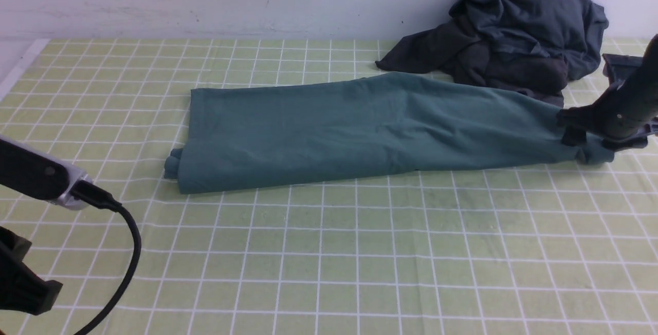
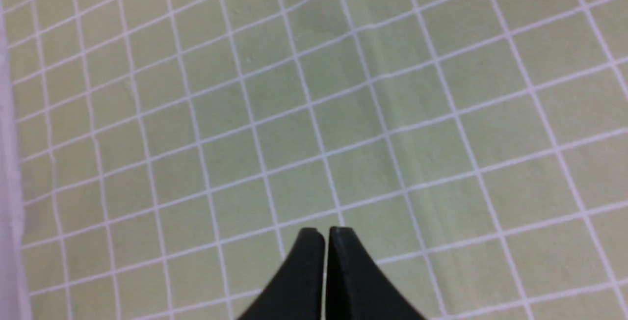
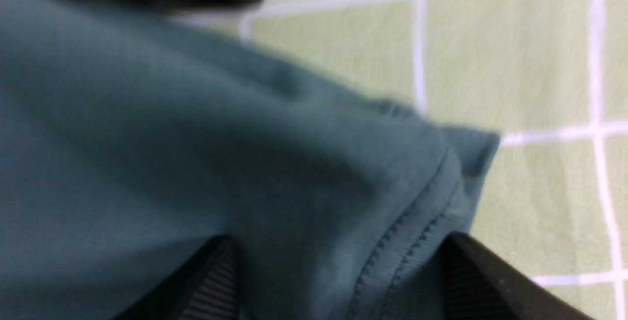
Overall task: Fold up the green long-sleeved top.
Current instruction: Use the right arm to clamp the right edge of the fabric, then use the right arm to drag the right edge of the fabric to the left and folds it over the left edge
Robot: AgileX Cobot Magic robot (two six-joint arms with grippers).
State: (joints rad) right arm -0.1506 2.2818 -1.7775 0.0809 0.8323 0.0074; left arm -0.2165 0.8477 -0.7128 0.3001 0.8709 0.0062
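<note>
Hem of green top (image 3: 196, 138), blurred within spread right hand (image 3: 341, 246), perhaps touching it

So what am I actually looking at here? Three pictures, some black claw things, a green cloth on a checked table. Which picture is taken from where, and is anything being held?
It's a robot with two arms, each ending in a two-fingered gripper. The wide picture comes from a camera between the arms, looking forward. The other two come from cameras on the wrists. On the checked tablecloth lies the green top, folded into a long strip, with a heap of dark clothes behind its right end. The left gripper is closed on nothing, above bare tablecloth. The right gripper is open, its fingers on either side of the top's hemmed end, so nothing is gripped yet.
</note>
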